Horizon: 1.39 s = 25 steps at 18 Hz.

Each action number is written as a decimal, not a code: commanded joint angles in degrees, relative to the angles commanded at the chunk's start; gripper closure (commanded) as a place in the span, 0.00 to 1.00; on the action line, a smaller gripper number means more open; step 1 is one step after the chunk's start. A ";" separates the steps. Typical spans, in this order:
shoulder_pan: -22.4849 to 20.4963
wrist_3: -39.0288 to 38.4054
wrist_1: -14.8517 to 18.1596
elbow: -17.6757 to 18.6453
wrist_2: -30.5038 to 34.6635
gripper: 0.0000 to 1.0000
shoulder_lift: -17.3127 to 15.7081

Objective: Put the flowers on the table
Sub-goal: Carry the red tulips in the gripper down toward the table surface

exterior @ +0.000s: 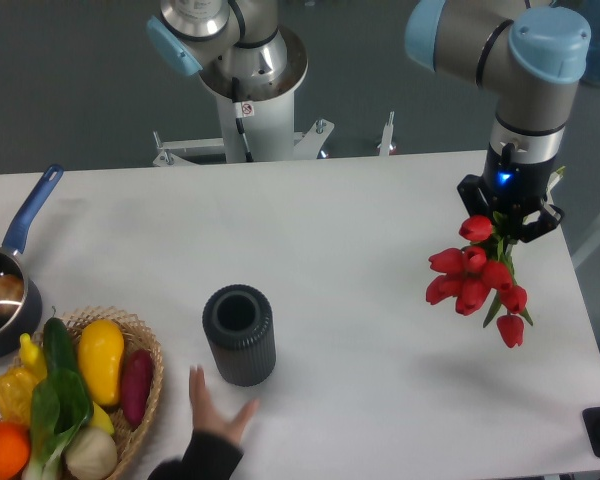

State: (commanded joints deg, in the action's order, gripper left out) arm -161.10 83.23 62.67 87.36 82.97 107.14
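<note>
Hand [212,420]: a person's hand in a dark sleeve at the near edge, held in the air above the white top, fingers spread, just in front of the vase and not touching it.
Wicker basket [145,345]: near left corner, partly cut off by the frame; holds an orange [2,449], a yellow pepper [100,358], a cucumber [62,375], a purple sweet potato [135,387], a pale onion or garlic [90,452], plus green leaves and smaller yellow pieces.
Vase [240,334]: dark, ribbed cylinder, upright, mouth open and nothing visible inside; stands right of the basket, apart from it.
Saucepan [5,295]: dark pan with a blue handle at the left edge, just behind the basket; something brownish inside, too unclear to name.
Flowers [478,280]: bunch of red tulips with green stems, hanging tilted in the air over the right side of the table, blooms lowest and toward the viewer; a faint shadow lies on the surface below them.
Gripper [508,222]: black two-finger pincer pointing down, clamped on the stem end of the tulips; a blue light glows on the wrist above.
Table [360,230]: large white top with rounded corners.
Arm base [245,70]: white pedestal behind the far edge, with grey and light-blue joints.
</note>
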 joint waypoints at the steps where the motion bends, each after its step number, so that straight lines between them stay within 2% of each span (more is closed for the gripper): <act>1: 0.00 0.09 -0.09 0.53 0.00 0.88 -0.09; 6: 0.26 -0.35 0.09 0.62 0.26 0.87 -0.18; 9: 2.71 -0.61 0.00 0.88 2.63 0.87 0.26; 15: 3.25 -3.24 -0.96 6.24 2.37 0.87 -0.26; 19: 4.04 -4.30 -3.86 10.10 2.11 0.85 -0.35; 20: 4.22 -5.18 -4.39 10.37 1.67 0.83 -0.35; 22: 5.44 -7.20 -4.48 10.46 1.49 0.73 -0.18; 25: 7.55 -9.92 -5.27 10.46 1.67 0.50 1.75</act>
State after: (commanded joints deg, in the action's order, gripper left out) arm -153.55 73.31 57.40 97.82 84.64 108.89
